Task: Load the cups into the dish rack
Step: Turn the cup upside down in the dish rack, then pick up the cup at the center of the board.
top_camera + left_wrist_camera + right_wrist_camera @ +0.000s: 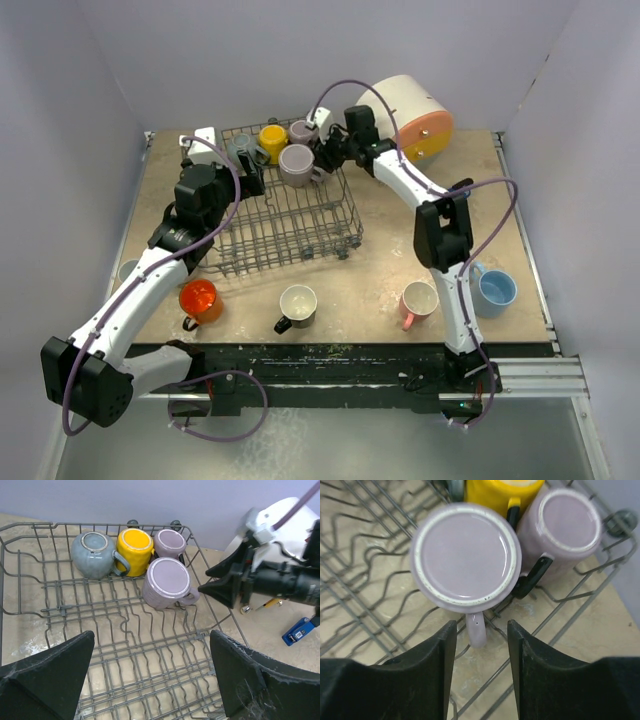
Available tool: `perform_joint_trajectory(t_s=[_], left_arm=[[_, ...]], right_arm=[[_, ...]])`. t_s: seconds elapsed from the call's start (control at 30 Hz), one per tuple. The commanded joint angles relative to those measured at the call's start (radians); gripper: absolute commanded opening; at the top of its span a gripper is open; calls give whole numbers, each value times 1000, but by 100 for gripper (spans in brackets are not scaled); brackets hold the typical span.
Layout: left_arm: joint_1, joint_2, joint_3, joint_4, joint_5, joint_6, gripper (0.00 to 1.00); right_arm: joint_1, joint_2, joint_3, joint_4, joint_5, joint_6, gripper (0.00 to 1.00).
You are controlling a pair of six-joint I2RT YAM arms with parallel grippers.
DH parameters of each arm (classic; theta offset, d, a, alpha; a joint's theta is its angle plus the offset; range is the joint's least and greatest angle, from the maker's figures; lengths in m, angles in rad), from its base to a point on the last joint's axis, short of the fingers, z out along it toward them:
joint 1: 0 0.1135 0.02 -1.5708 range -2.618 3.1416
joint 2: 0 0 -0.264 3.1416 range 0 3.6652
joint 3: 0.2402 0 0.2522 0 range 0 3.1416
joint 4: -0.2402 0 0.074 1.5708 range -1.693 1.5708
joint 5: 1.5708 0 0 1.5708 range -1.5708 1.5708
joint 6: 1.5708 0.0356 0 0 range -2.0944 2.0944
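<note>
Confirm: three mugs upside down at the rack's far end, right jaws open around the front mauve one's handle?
Not three but four mugs sit upside down at the far end of the dish rack: grey-blue mug, yellow mug, small mauve mug and front mauve mug. The left wrist view shows all four. The rest holds: the right gripper has its jaws open around the handle.

Bright, even, diffuse light — soft shadows; slight glare on the near mauve mug (pixel 465 560).
</note>
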Motion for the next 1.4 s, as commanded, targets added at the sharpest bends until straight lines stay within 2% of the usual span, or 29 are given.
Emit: perform_joint_trajectory(t_s=[0.0, 0.17, 0.23, 0.37, 0.53, 0.63, 0.93, 1.07, 1.17, 1.37], left_arm=[[8, -14, -2, 52, 14, -28, 99], [8, -12, -6, 54, 30, -46, 99], [7, -11, -10, 58, 38, -58, 99], [8, -4, -36, 79, 79, -95, 99], [9, 7, -54, 109, 130, -135, 99], [9, 13, -41, 83, 166, -148, 100], [8, 29, 61, -123, 217, -141, 98], [8, 22, 113, -221, 234, -116, 98], [8, 19, 128, -261, 261, -106, 98], [8, 17, 148, -289, 329, -95, 98]], right_arm=[[-8, -164, -23, 4, -128, 34, 48], [-23, -232, -18, -87, -269, 59, 49], [-33, -266, -16, -124, -329, 75, 53], [-64, -355, -82, -110, -457, 125, 56], [-90, -434, -126, -148, -558, 126, 70], [-109, -488, -161, -173, -591, 111, 75], [-143, -649, -348, -186, -652, -5, 79], [-143, -723, -443, -203, -689, -91, 86], [-143, -773, -499, -225, -702, -203, 86], [-143, -852, -551, -253, -677, -212, 86]])
